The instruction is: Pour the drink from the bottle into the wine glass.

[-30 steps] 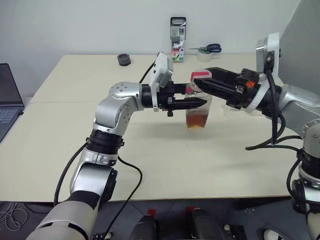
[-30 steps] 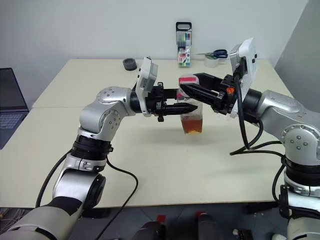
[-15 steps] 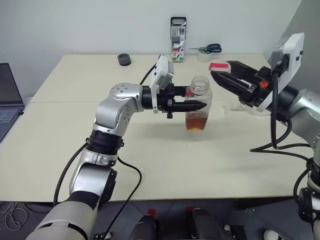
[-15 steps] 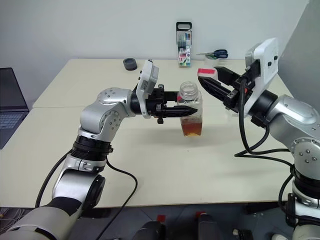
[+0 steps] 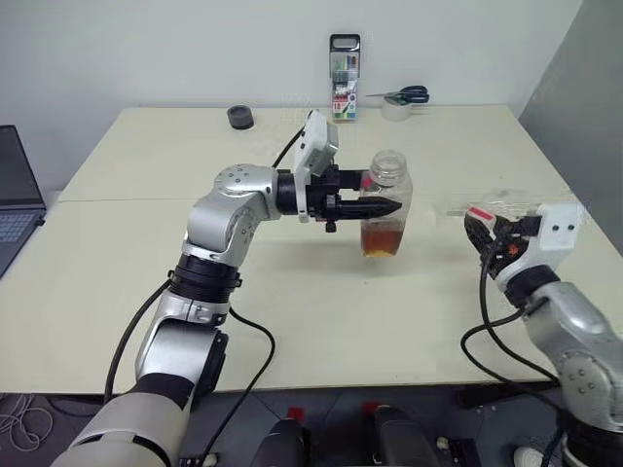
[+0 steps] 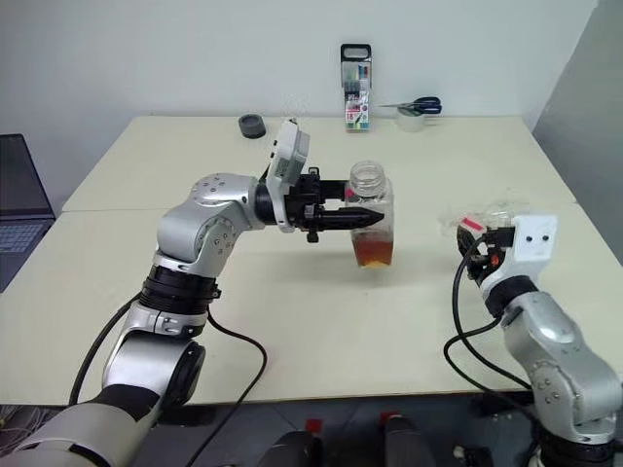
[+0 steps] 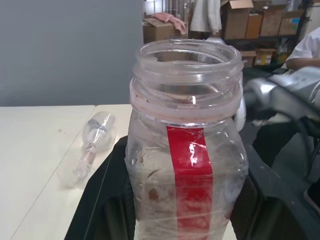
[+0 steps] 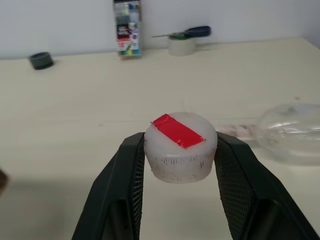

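The bottle (image 5: pixel 386 195) is held upright above mid-table with its wide mouth open and a red strip down its side (image 7: pixel 190 170). The amber drink (image 5: pixel 381 237) fills its lower part. My left gripper (image 5: pixel 387 205) reaches in level from the left and is shut on the bottle's body. The wine glass (image 8: pixel 295 132) lies on its side on the table at the right (image 5: pixel 506 198). Just in front of it, my right gripper (image 8: pixel 180 145) is low over the table, shut on the white cap (image 8: pixel 172 162) with red tape on top.
Along the far edge stand a marker pack (image 5: pixel 345 64), scissors (image 5: pixel 404 94) on a tape roll (image 5: pixel 394 109), and a small black round object (image 5: pixel 240 117). A laptop (image 5: pixel 15 190) sits at the left edge. The table's right edge is near my right arm.
My right gripper has carried the cap off the bottle's mouth, down and to the right, to just above the table by the lying glass. The left gripper and bottle have stayed put.
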Motion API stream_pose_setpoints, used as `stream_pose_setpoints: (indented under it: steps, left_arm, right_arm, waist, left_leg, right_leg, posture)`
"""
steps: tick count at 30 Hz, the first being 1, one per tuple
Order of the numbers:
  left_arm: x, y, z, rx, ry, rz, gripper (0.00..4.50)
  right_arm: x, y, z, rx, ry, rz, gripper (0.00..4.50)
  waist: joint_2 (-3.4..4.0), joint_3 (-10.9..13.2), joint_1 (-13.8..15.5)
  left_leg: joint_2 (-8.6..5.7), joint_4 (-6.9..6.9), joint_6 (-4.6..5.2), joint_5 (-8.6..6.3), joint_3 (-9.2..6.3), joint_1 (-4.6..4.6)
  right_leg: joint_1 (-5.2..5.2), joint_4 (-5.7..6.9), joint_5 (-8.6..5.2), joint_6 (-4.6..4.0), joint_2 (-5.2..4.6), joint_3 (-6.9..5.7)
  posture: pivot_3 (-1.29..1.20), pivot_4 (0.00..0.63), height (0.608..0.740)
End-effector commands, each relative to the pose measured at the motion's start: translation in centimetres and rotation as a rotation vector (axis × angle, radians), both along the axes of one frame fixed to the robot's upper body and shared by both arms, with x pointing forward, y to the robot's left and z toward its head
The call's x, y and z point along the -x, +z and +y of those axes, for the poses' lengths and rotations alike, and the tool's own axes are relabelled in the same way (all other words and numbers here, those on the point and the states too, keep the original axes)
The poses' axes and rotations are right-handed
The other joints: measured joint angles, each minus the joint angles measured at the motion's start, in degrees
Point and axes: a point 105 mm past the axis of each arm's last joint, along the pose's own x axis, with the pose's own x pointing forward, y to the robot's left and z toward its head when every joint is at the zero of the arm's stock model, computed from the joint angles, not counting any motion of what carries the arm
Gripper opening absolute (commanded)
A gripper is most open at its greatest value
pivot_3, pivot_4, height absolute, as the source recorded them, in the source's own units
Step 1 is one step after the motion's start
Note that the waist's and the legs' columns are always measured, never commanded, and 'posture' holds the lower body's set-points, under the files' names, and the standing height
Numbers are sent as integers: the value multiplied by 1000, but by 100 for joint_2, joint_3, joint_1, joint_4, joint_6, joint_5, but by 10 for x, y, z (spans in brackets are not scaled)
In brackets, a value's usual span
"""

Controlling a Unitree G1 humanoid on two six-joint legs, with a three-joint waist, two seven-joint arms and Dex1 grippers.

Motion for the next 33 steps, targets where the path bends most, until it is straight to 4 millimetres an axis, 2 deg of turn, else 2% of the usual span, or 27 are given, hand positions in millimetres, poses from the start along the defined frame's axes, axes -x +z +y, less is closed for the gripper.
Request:
stream_pose_setpoints:
  steps: [1, 5, 11, 15, 19, 23, 24, 27, 30, 33]
  left_arm:
    - [3, 17, -1, 28, -15, -60, 1968]
    - [4, 17, -1, 28, -16, -63, 1968]
    - [3, 18, 1, 26, -4, -68, 1968]
    - [2, 18, 2, 25, 1, -69, 1968]
    - [2, 18, 2, 21, 4, -69, 1968]
    - [1, 19, 2, 20, 4, -70, 1968]
    - [1, 19, 2, 20, 4, -71, 1968]
    - [1, 19, 2, 19, 5, -71, 1968]
    - [0, 19, 3, 19, 8, -70, 1968]
    - [-1, 18, 3, 19, 13, -69, 1968]
  right_arm:
    - [-1, -19, -6, 37, -80, 57, 1813]
    - [-2, -41, -6, 44, -119, 130, 1813]
    - [-1, -65, -9, 66, -152, 198, 1813]
    - [4, -84, -18, 80, -185, 252, 1813]
    - [4, -90, -16, 44, -178, 269, 2973]
    - [0, -82, -13, 38, -168, 254, 4303]
    - [-1, -81, -13, 39, -167, 251, 4478]
    - [0, -72, -15, 78, -152, 241, 4478]
    - [4, -51, -12, 144, -69, 204, 4478]
    - [5, -13, -12, 352, 35, 88, 4478]
  waist:
    - [0, 0, 2]
    - [1, 0, 5]
    - [1, -1, 5]
    - [2, -1, 5]
    - [2, -1, 2]
    - [2, -1, 0]
    - [2, -1, 0]
    - [3, -2, 5]
    - [3, -1, 8]
    - [6, 0, 8]
  left_leg:
    - [2, 0, 0, 0, -2, 0]
    - [1, -2, 0, 0, -2, -1]
    - [1, -1, 0, 0, -3, -1]
    - [1, -1, 0, 0, -3, -1]
    - [2, -1, 0, 0, -2, 1]
    - [2, -1, 0, 0, -2, 2]
    - [2, -1, 0, 0, -2, 2]
    - [1, -1, 0, 0, -3, 2]
    - [0, 0, 0, 0, -3, -1]
    - [-2, 0, 0, 0, -4, -1]
  right_leg:
    - [0, -1, 0, 0, 2, 0]
    - [0, -2, 0, -1, 3, 1]
    - [0, -1, 0, -1, 3, 1]
    - [1, -2, 0, -1, 3, 1]
    - [1, 0, 0, -1, 4, 3]
    - [1, 0, 0, -1, 6, 2]
    - [1, 0, 0, -1, 6, 2]
    - [1, 0, 0, -1, 5, 1]
    - [1, -2, 0, -1, 4, 1]
    - [2, -2, 0, 0, 4, 0]
  posture:
    - [0, 150, 740]
    - [0, 150, 740]
    - [0, 150, 740]
    - [0, 150, 740]
    - [0, 150, 740]
    - [0, 150, 740]
    - [0, 150, 740]
    - [0, 150, 740]
    - [0, 150, 740]
    - [0, 150, 740]
